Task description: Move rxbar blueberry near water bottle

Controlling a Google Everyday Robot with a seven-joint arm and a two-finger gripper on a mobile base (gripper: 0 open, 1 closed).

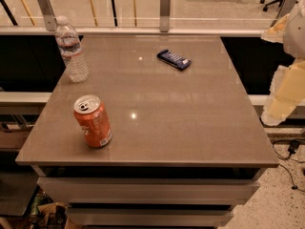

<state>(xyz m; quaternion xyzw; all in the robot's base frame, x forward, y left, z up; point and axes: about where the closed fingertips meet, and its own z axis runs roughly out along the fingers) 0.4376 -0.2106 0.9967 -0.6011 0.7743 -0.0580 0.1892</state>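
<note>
The rxbar blueberry (174,59), a small flat dark blue bar with pale lettering, lies on the far right part of the grey table (190,128). The water bottle (71,49), clear and ribbed with a white cap and a white-and-red label, stands upright at the far left corner. The bar and the bottle are well apart. My gripper (285,97) shows as pale cream shapes at the right edge of the view. It is off the table's right side, far from the bar, and holds nothing that I can see.
An orange soda can (93,121) stands upright near the table's front left. A glass railing with metal posts (165,8) runs behind the table. Cables lie on the floor at the lower right (290,149).
</note>
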